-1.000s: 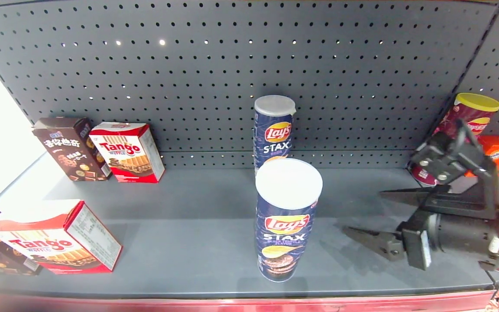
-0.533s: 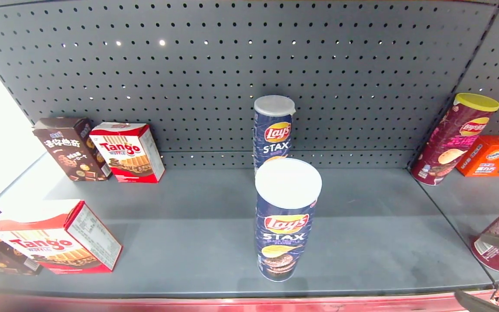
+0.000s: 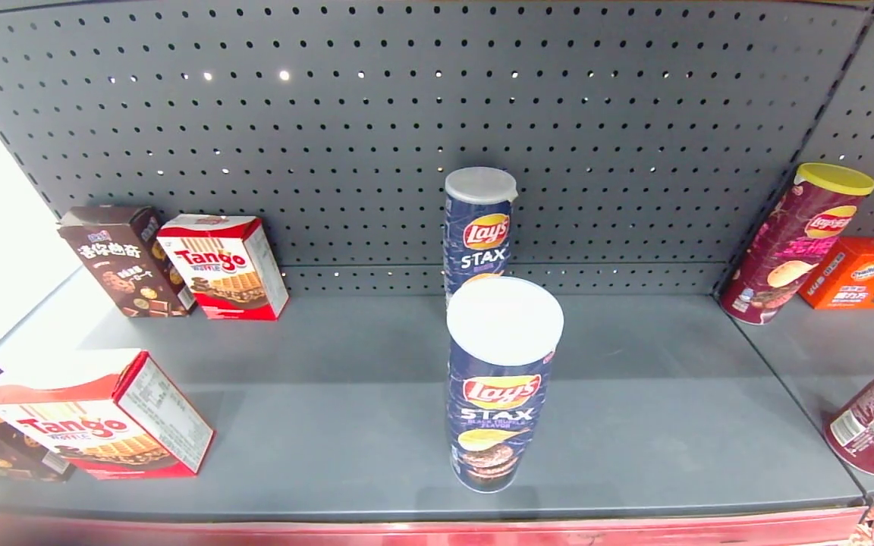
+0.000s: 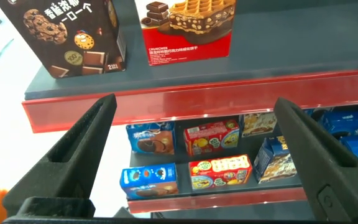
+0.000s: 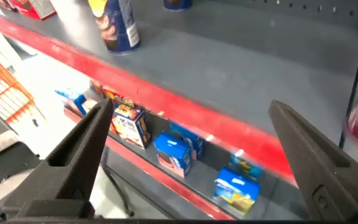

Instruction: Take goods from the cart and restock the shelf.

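On the shelf (image 3: pixel 315 409), front chip can (image 3: pixel 499 402) stands upright; left gripper (image 4: pixel 194 102) and right gripper (image 5: pixel 191 104) fingers apart.

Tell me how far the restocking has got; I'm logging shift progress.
Done: a blue front can and rear can of chips stand in line on the shelf. In hand: nothing; the left gripper and right gripper are both open and empty. Left: bare shelf flanks the cans, so probably more goods to fetch.
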You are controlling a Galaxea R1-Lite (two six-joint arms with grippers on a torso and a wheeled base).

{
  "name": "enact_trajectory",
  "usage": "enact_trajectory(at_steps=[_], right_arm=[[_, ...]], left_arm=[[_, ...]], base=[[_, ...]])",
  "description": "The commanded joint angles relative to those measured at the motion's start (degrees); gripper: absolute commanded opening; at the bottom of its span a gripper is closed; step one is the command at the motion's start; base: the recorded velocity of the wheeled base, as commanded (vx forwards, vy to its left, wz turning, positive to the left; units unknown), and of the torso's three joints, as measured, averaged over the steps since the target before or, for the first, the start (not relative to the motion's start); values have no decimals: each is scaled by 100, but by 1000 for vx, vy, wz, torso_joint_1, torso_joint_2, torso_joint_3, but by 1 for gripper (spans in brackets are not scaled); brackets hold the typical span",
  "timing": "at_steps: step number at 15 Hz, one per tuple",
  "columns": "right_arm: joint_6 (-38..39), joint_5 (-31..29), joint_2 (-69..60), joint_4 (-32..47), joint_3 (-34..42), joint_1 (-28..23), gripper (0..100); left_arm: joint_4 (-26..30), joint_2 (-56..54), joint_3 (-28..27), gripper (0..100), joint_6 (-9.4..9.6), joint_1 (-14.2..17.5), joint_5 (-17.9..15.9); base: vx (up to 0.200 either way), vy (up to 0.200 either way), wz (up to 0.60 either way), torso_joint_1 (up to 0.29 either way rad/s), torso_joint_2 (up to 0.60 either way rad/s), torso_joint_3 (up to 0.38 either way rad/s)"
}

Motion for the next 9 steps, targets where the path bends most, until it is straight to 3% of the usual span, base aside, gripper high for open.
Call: enact_trajectory(at_steps=[1,4,7,9], right_arm=[[36,3,-895,376,407,9,100],[36,21,-895,306,416,272,100],[27,12,239,297,425,-1820,100],[27,12,318,297,425,-3059,100]], left_arm=[[1,8,0,100,-1,0,-2],[1,-1,0,100,8,0,-11],[-7,8,0,100,17,0,-11],[-7,8,0,100,17,0,-2]], base=[[0,0,0,0,0,0],[0,0,0,0,0,0],[0,0,0,0,0,0],[0,0,0,0,0,0]])
